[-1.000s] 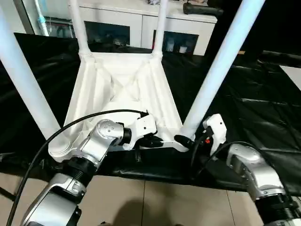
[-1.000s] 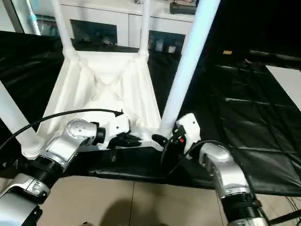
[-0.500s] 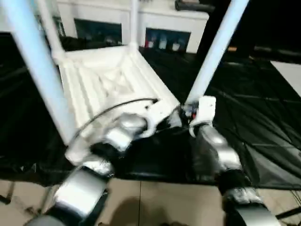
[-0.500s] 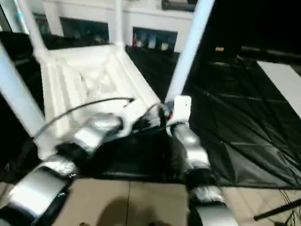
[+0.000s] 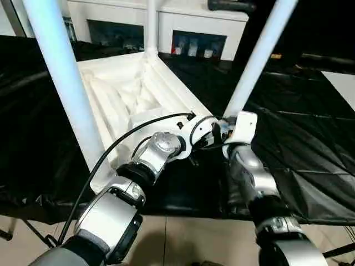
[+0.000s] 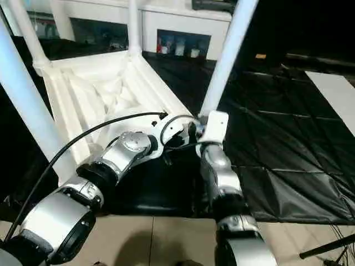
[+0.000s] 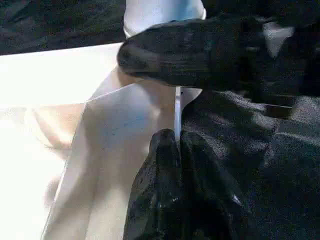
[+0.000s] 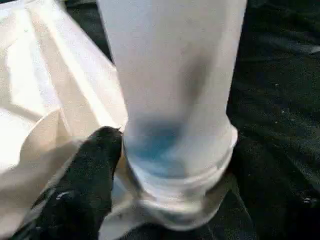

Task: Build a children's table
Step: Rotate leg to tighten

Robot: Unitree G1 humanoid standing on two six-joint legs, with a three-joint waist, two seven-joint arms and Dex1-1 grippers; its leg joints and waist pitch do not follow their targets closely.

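The children's table lies upside down: its white ribbed tabletop (image 5: 127, 94) rests on a black sheet, with white tube legs standing up from the corner sockets. The near-right leg (image 5: 255, 61) rises beside both grippers, the near-left leg (image 5: 61, 77) stands at the left, and a far leg (image 5: 151, 25) is behind. My left gripper (image 7: 177, 142) is shut on the tabletop's thin edge next to that corner. My right gripper (image 5: 221, 134) is at the base of the near-right leg (image 8: 170, 100), against its socket.
A black sheet (image 5: 299, 144) covers the work surface, and its front edge drops to a tiled floor (image 5: 183, 238). A white cabinet with glass doors (image 5: 194, 27) stands behind. A black cable (image 5: 111, 149) loops over my left forearm.
The table has turned on the sheet, so it now looks angled. My two grippers now sit tight together at the near-right corner; a second ago a gap lay between them.
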